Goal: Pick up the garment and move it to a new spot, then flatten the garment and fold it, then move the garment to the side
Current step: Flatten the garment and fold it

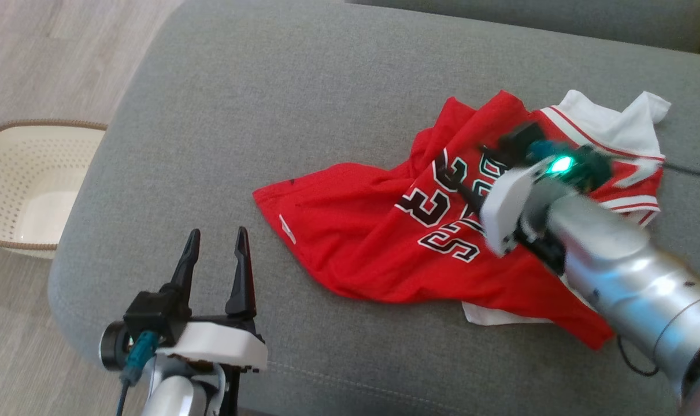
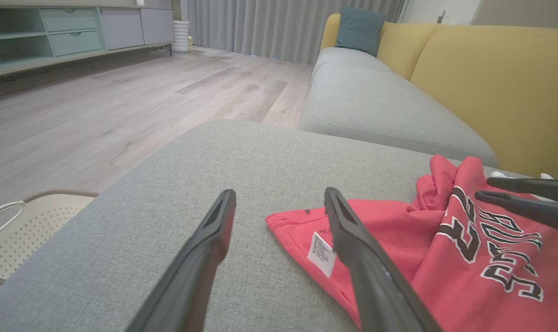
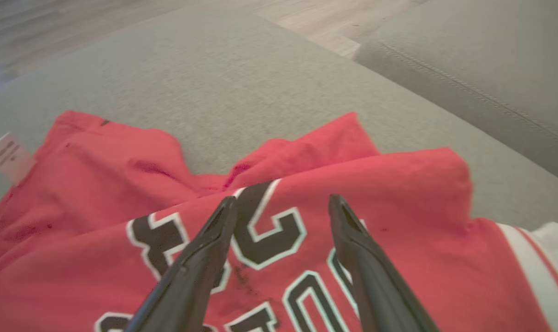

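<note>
The garment is a red jersey with black numerals and white trim. It lies crumpled on the right half of the grey cushion. My right gripper hovers over its numerals, open, with nothing between its fingers; in the right wrist view the right gripper stands just above the red cloth. My left gripper is open over bare cushion, left of the garment's hem. In the left wrist view, the left gripper has its right finger crossing the garment's corner near a white label. The right gripper enters from the right.
A cream perforated basket sits on the wooden floor left of the cushion. A second grey seat with a yellow backrest and a teal pillow lies beyond. A black cable trails at the right.
</note>
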Motion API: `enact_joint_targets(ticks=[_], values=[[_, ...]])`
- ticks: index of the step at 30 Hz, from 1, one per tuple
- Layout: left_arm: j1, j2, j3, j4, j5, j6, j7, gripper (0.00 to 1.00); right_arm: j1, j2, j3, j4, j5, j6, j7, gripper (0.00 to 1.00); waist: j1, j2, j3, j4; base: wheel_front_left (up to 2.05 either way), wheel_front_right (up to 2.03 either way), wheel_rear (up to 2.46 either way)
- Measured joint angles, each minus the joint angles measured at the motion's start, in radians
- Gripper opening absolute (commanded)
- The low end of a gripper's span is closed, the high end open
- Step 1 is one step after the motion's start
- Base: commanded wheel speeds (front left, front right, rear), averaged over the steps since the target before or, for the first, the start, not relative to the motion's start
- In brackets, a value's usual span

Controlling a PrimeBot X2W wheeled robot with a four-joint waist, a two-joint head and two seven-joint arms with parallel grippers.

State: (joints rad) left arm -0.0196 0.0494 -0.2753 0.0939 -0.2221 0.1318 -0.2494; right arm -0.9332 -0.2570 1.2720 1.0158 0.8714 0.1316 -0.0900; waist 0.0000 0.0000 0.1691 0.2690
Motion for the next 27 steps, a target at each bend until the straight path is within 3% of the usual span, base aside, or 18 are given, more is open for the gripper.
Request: enact_joint_targets(ticks=[27], values=[[-0.03,0.0,-0.018,-0.003,-0.011,0.002,0.0,1.0,-0.049,0.047,-0.042,0.207,0.077,0.0,0.126,1.0,0.0,0.0,0.079,0.117,0.0,0.0,0.0]])
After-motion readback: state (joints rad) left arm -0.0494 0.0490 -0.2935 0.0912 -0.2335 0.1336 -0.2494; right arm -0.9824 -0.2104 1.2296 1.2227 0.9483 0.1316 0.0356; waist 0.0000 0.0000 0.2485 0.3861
